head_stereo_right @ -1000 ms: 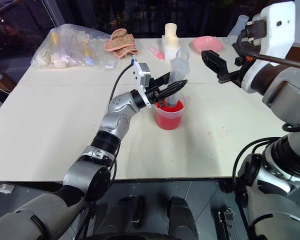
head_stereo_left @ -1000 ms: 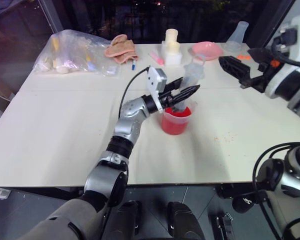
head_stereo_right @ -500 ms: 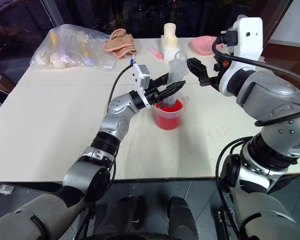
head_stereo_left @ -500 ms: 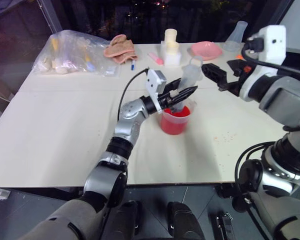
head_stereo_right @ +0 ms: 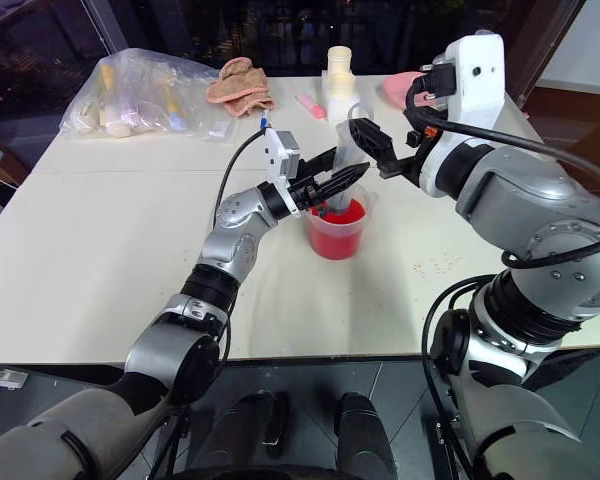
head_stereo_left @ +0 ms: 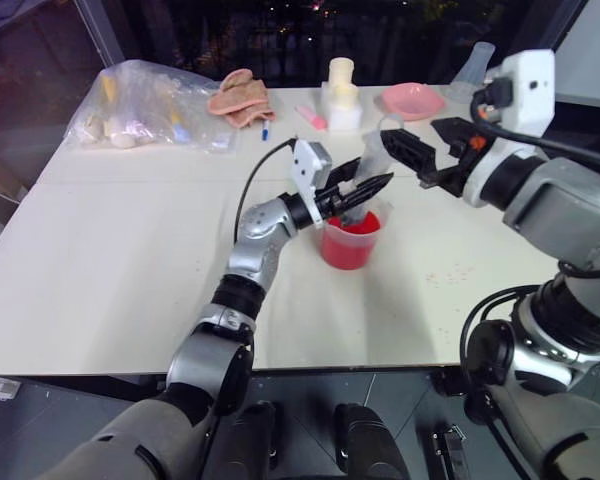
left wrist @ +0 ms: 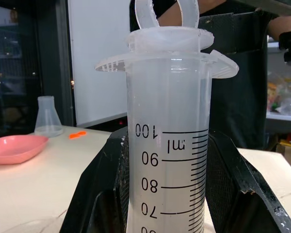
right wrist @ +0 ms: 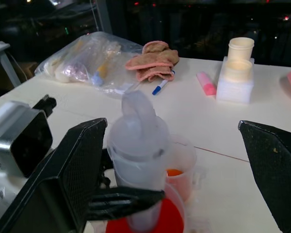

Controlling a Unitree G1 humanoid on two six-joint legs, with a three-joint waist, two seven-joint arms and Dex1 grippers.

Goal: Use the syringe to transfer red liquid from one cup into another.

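Observation:
The syringe (head_stereo_left: 372,158) stands upright with its lower end in the red-looking beaker (head_stereo_left: 348,243), which holds red liquid (right wrist: 160,218). My left gripper (head_stereo_left: 373,181) is shut on the syringe's barrel (left wrist: 167,145) near the 100 ml mark. The plunger is pushed in, and its ring (right wrist: 137,110) tops the barrel. My right gripper (right wrist: 170,124) is open, level, with its fingers (head_stereo_left: 412,150) on either side of the plunger top and apart from it. A clear cup (right wrist: 184,155) stands just behind the beaker, with something orange low inside it.
At the table's far side lie a plastic bag of items (head_stereo_left: 150,105), a pink cloth (head_stereo_left: 242,95), a blue pen (head_stereo_left: 267,131), a pink marker (head_stereo_left: 313,117), a white box with cream cups (head_stereo_left: 343,95), a pink dish (head_stereo_left: 413,100) and a clear flask (head_stereo_left: 477,68).
My right gripper has swung in from the right towards the syringe's top, still open. The left gripper and syringe have stayed put.

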